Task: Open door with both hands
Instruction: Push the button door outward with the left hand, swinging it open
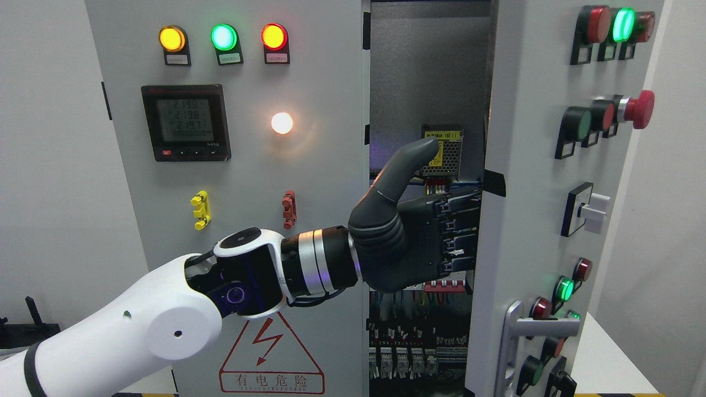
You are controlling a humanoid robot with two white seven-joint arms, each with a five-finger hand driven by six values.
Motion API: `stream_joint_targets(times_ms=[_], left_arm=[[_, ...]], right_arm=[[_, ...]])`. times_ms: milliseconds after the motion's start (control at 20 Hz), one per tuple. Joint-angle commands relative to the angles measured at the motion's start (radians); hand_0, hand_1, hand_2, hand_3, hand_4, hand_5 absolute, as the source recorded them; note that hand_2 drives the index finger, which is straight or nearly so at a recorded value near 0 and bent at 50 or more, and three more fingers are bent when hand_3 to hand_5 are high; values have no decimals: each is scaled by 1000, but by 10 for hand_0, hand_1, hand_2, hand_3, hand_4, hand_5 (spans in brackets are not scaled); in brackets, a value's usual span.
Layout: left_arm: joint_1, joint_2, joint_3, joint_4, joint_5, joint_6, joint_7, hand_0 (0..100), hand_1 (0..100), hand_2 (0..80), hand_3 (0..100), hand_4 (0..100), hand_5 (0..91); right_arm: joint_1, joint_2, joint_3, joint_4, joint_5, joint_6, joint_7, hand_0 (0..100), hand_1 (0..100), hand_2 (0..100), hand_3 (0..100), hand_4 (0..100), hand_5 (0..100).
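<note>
A grey electrical cabinet fills the head view. Its right door (529,182) stands swung open toward me, showing wiring and breakers inside the cabinet interior (424,82). My left hand (441,237) reaches across from the lower left, its fingers hooked behind the inner edge of the right door with the thumb raised upward. The left door (248,165) stays closed, carrying four lamps, a meter and a warning triangle. My right arm is out of view.
The right door carries lamps, a red emergency button (640,109), a rotary switch (593,212) and a metal handle (521,331). White wall stands on both sides. A white surface (612,358) shows at lower right.
</note>
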Motion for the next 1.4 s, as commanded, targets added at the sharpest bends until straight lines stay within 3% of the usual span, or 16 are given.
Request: stream_joint_targets(times_ms=[0,301,551,751,952,1352], left_arm=[[4,-105,8,16,-6,11,12,0,0,0,0,33,0],[9,-184,20,25,-75,31,32,0,0,0,0,33,0],[10,-257,22,79,-83,50,46,0,0,0,0,33,0],[9,-321,36,102,-136,54,47,0,0,0,0,33,0],[7,-411,74,149,-146,94,107,0,0,0,0,33,0],[4,-433,77,148,-161,88,116,0,0,0,0,33,0]], right_arm=[[0,0,1,0,-1,0,-1,0,0,0,0,0,0],[0,0,0,0,1,0,-1,0,0,0,0,0,0],[0,0,0,0,-1,0,-1,0,0,0,0,0,0],[0,0,0,0,-1,0,-1,0,0,0,0,0,0],[0,0,0,0,-1,0,-1,0,0,0,0,0,0],[0,0,0,0,1,0,-1,0,0,0,0,0,0]])
